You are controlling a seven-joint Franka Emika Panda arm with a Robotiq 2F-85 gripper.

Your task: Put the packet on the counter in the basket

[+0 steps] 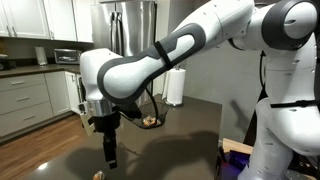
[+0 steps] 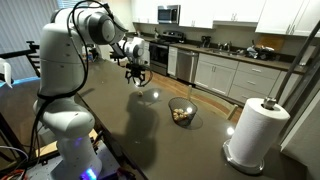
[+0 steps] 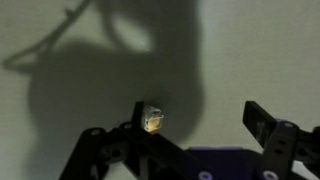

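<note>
The packet (image 3: 153, 120), tiny and pale yellowish, shows in the wrist view right beside the tip of one finger. It does not touch that finger. My gripper (image 3: 197, 115) is open wide, with nothing clamped between the fingers. In both exterior views the gripper (image 1: 110, 152) (image 2: 137, 76) points down, well above the dark counter (image 1: 190, 140) (image 2: 150, 135). The dark bowl-shaped basket (image 2: 182, 112) holds small tan items and stands apart from the gripper, further along the counter. In an exterior view the basket (image 1: 151, 121) is partly hidden behind my arm.
A white paper towel roll (image 2: 254, 130) (image 1: 175, 87) stands on the counter beyond the basket. White cabinets with a worktop (image 2: 230, 60) (image 1: 25, 90) run along the wall. The robot's white base (image 2: 91, 168) stands at the counter's edge.
</note>
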